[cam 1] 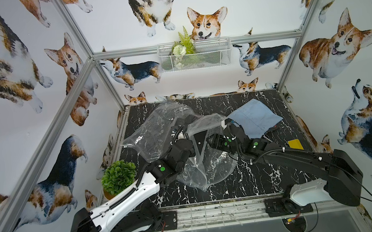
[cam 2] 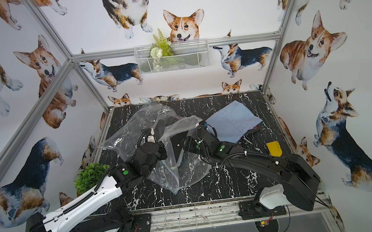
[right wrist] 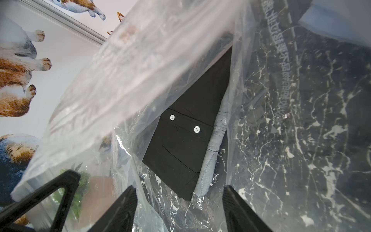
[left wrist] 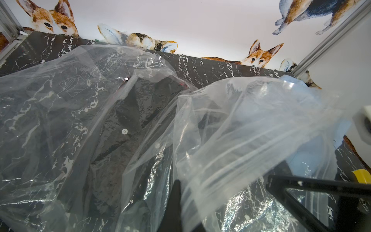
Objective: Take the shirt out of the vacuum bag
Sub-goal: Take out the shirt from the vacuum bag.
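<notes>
Black marble table [cam 1: 244, 180] carries the crumpled vacuum bag [cam 1: 156, 128], mid-table. The left wrist view shows the black shirt [left wrist: 136, 104] only through film, which the left gripper [left wrist: 177, 188] pinches. The right wrist view shows it bare at the bag's mouth, ahead of the wide-spread right gripper [right wrist: 178, 188].

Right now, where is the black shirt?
In the right wrist view the black shirt lies inside the clear bag, near mid-table, just ahead of the open right gripper. The blue shirt lies farther right.

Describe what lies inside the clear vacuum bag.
A black shirt with white buttons shows inside the vacuum bag. Crumpled layers of plastic cover the rest of it.
</notes>
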